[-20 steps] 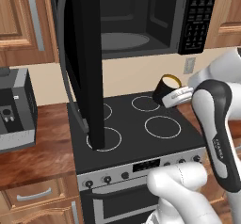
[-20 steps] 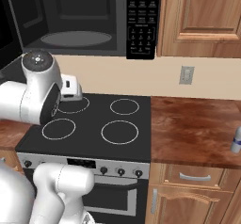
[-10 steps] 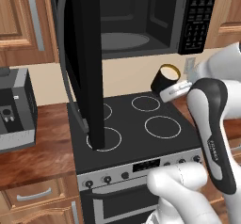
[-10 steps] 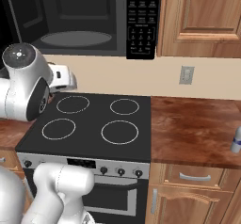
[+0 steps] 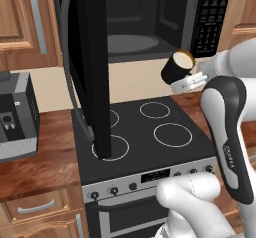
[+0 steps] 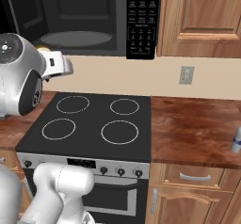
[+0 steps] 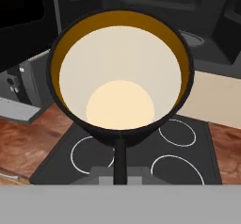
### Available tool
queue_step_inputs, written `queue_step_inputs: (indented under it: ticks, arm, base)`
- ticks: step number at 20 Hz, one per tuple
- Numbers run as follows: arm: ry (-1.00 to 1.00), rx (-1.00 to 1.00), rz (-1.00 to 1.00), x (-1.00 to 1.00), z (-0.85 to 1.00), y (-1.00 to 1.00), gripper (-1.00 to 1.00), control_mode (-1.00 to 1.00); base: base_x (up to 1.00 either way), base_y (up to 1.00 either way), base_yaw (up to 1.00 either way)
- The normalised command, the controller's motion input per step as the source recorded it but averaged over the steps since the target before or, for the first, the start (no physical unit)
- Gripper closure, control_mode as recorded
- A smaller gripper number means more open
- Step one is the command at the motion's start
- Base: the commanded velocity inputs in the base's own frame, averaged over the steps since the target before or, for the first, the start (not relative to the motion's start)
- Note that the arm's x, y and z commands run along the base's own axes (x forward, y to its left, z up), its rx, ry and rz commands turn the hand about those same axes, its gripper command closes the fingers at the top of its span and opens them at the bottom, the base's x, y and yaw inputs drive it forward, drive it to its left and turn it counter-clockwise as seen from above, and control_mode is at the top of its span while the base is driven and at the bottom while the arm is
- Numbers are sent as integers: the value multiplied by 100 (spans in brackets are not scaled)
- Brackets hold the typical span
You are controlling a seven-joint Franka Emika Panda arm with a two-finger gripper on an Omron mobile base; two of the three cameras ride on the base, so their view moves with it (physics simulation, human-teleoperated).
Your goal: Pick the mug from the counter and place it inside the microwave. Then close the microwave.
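Clamped on the mug (image 5: 177, 67), the claw (image 5: 186, 83) holds it in the air above the black stovetop (image 5: 145, 137), just below and in front of the open microwave (image 5: 150, 17). Its fingers are closed narrowly on the cup's handle, which runs dark from the wall nearest the camera down between them in the hand view. From the left base view the mug is tilted, its long axis leaning so that the pale cream mouth points up and toward the arm, the black base down and to the left, toward the stovetop. Inside the microwave's cavity lies the round turntable (image 6: 76, 38), and the microwave's door (image 5: 92, 67) stands swung out over the stovetop's left burners. Right of the stovetop runs the reddish-brown counter (image 6: 197, 131).
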Motion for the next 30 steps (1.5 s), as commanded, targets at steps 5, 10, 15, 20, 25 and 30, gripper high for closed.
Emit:
queue_step_inputs:
  ticks: [5, 10, 15, 20, 25, 30]
  arm:
    - [-8, 0, -3, 5, 40, 0, 100, -100]
    - [-2, 0, -5, 35, 28, 7, 100, -100]
    - [0, 0, -8, 38, 13, 19, 100, -100]
    - [0, 0, -7, 40, 7, 28, 100, -100]
    - [0, 1, -1, 28, 2, 16, 100, -100]
    - [1, 3, 0, 24, 0, 1, 100, -100]
  base:
    - [0, 0, 0]
    - [0, 0, 0]
    - [0, 0, 0]
    - [0, 0, 0]
    - [0, 0, 0]
    - [0, 0, 0]
